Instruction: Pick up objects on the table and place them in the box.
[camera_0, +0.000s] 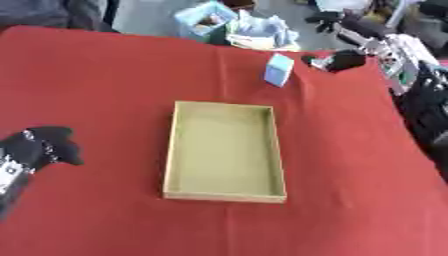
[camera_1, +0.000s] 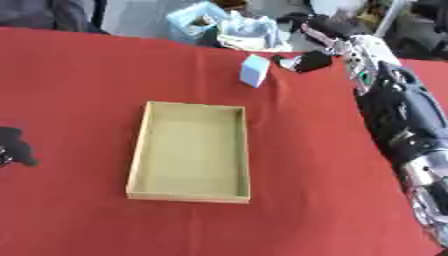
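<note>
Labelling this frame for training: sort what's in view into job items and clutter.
Job:
light blue block
tan box, nothing in it
right hand, in the air near the block
left hand, low at the left edge

Clutter:
blue bin and pale crumpled stuff past the far edge

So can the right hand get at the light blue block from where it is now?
Probably yes: the right hand hovers above the red cloth near the light blue block, with nothing between them.
</note>
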